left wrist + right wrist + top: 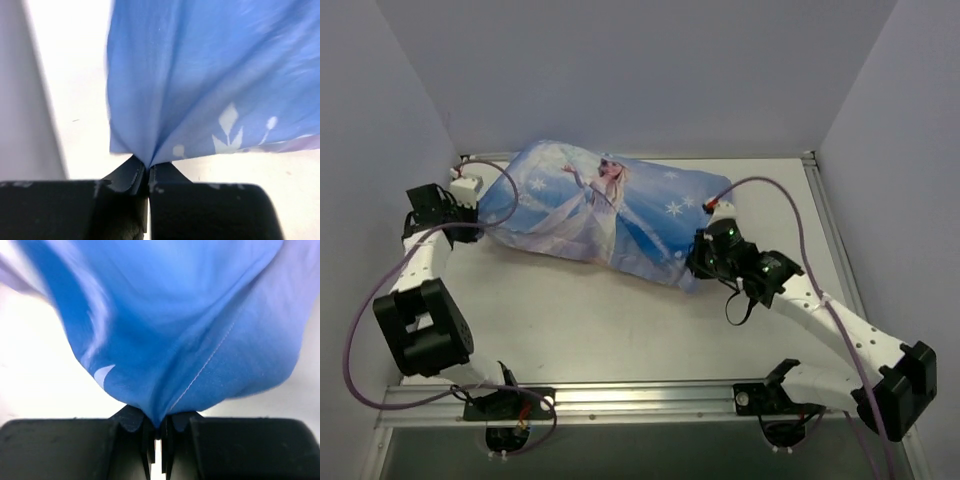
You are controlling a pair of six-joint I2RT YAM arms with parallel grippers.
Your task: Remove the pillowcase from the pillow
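The pillowcase, light blue with a printed princess and white snowflakes, is held up, stuffed, over the middle of the table. The white pillow is inside it and hidden. My left gripper is shut on the pillowcase's left end; in the left wrist view the blue fabric fans out of the closed gripper. My right gripper is shut on the pillowcase's right near corner; in the right wrist view the darker blue fabric bunches into the pinched gripper.
White walls close in the table on the left, back and right. A small white block is part of the left gripper. An aluminium rail runs along the near edge. Purple cables loop from both arms.
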